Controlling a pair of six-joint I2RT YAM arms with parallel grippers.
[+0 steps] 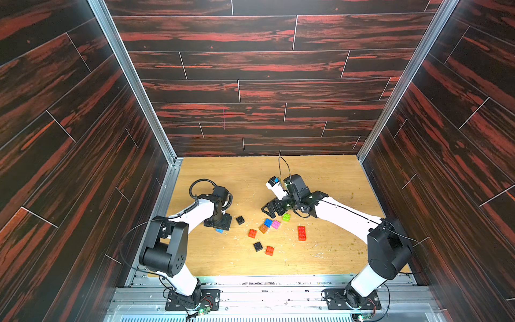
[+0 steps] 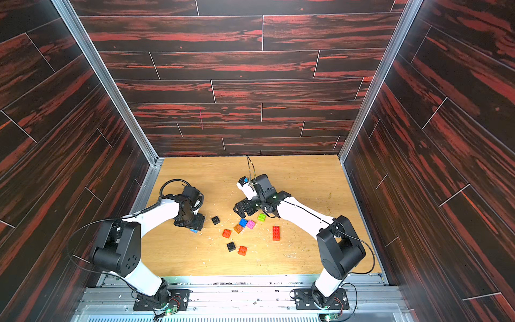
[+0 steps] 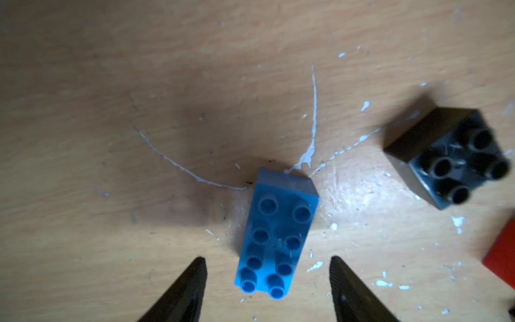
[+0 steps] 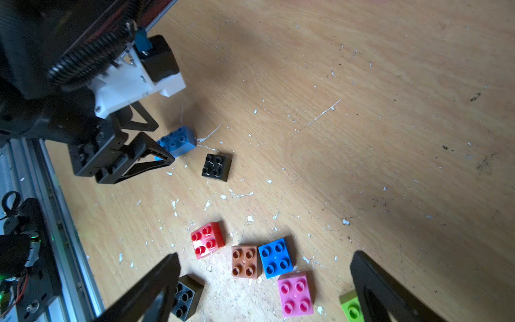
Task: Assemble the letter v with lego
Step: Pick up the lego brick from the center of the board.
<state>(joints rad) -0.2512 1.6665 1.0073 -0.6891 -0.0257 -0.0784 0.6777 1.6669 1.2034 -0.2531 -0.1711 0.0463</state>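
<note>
1. The left gripper (image 3: 267, 258) stands spread. Its dark fingers (image 3: 192, 287) flank the long light-blue brick (image 3: 276, 239), and bare surface (image 3: 139, 69) shows in both gaps, so neither finger touches it. The frame edge cuts off the finger roots.
2. That brick lies flat, studs up. In both top views the gripper hides nearly all of it. Only a blue corner peeks out at the gripper's 6 o'clock.
3. A black square brick (image 3: 448, 159) sits near it but apart, studs up, and blurred in the left wrist view. In a top view it lies at 2 o'clock of the blue corner. A red edge (image 3: 501, 259) is cut off by the frame there, and I cannot tell which brick it is.
4. The right gripper (image 4: 264, 255) is spread wide and empty. In a top view it sits at 12 o'clock of the blue square brick (image 4: 276, 258).
5. The orange brick (image 4: 245, 262) and pink brick (image 4: 295, 294) lie just beside the blue square one. The red square brick (image 4: 207, 239) lies a little apart from them.
6. The green brick (image 4: 351, 306) is half hidden by a finger and cut off by the frame. A second black brick (image 4: 186, 297) is partly hidden behind the other finger.
7. In a top view the long red brick (image 1: 301, 233) lies alone at 4 o'clock of the pink brick. Another red-orange brick (image 1: 269, 250) lies at 6 o'clock of the cluster.
</note>
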